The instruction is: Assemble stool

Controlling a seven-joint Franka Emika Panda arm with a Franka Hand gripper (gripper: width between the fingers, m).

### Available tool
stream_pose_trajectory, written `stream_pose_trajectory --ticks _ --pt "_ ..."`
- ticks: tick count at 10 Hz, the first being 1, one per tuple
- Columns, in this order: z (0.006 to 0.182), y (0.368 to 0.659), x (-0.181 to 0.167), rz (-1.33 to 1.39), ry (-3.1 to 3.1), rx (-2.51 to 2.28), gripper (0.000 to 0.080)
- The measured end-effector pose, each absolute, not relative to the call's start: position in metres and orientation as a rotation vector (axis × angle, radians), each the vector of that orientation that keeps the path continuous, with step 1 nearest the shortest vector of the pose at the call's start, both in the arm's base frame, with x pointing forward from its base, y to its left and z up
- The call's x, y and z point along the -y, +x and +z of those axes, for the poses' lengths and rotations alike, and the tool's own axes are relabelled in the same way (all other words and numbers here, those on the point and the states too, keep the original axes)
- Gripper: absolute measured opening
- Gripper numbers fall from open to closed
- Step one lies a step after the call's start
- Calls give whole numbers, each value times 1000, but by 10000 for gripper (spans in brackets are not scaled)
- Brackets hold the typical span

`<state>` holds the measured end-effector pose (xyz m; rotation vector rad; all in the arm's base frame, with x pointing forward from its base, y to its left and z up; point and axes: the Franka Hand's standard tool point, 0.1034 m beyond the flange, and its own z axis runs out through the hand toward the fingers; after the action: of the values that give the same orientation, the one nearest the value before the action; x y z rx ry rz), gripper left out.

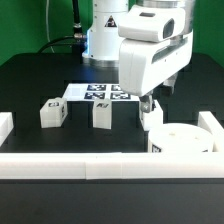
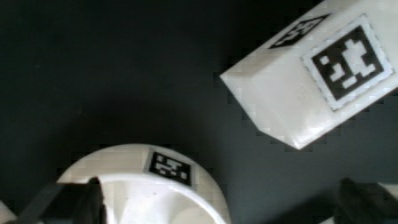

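The round white stool seat [image 1: 186,141] lies at the exterior view's right, against the front rail. Two blocky tagged legs [image 1: 52,114] [image 1: 103,114] stand apart on the black table. A third leg [image 1: 151,119] stands beside the seat, right under my gripper [image 1: 150,103]. In the wrist view the seat [image 2: 151,190] with its tag lies below one dark finger [image 2: 71,200], and the other finger [image 2: 365,195] hangs over bare table. A tagged leg [image 2: 311,75] lies further off. My gripper [image 2: 217,205] is open, with nothing clamped between the jaws.
The marker board [image 1: 100,93] lies flat behind the legs. White border rails run along the front [image 1: 90,163], the exterior view's left [image 1: 5,127] and its right [image 1: 210,123]. The arm's bulky white body [image 1: 150,50] hangs over the table's right half.
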<state>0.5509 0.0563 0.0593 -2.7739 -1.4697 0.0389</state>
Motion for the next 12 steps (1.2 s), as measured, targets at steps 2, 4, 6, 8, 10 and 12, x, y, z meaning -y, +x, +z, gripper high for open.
stream_pose_trajectory --ticks 2,4,6,8,10,12 --pt "59 551 -56 41 -2799 1422 649" --pt "55 547 -51 -5 -2976 1013 649" --pt "51 541 -51 -5 -3066 673 649" --pt "50 540 -54 -5 -3091 461 649" --pt "50 540 -57 -1 -3100 226 649" --pt "42 531 -59 37 -3111 -35 649"
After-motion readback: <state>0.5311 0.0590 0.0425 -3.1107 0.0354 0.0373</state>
